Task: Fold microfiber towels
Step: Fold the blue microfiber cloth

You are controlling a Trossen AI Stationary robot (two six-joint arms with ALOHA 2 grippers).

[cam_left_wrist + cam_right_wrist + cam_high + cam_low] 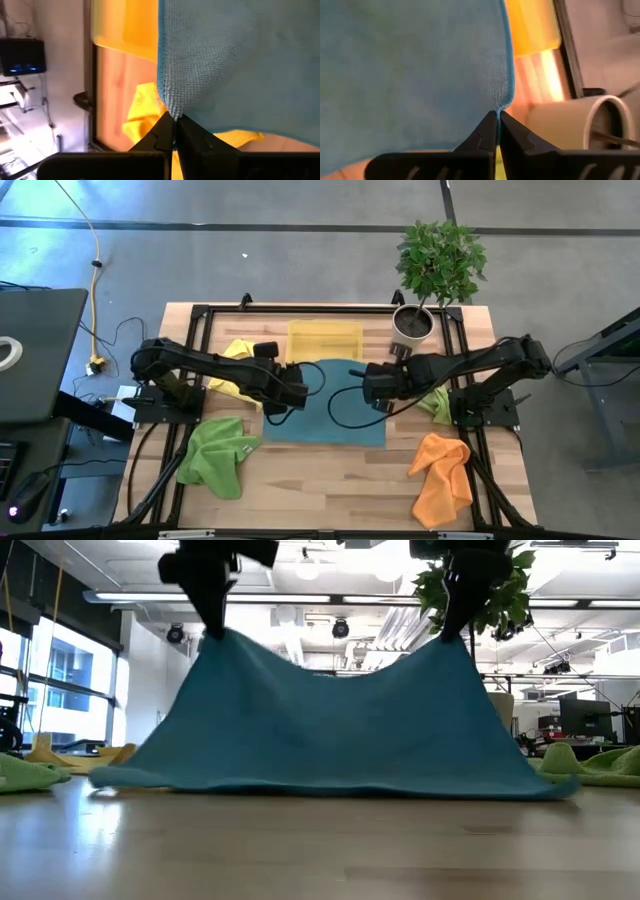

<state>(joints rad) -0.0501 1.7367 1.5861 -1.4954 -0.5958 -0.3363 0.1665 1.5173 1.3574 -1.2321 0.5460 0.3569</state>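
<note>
Grey floor (300, 270), window (60, 680) (bright daylight), ceiling strip lights (330, 597), potted plant (440, 260).

Left gripper (174, 131): two dark fingers pressed together, pinching the corner of the blue towel (235, 65). Blue towel: looped microfiber weave visible, spreading out from the pinched corner to fill much of the view. Yellow towel (142, 107): crumpled on the wooden table (117, 82), just beside the gripper, partly hidden by the blue towel. Yellow tray (125, 25): translucent, beyond the blue towel's edge. Black table frame rail (90, 75): runs along the table edge.
</note>
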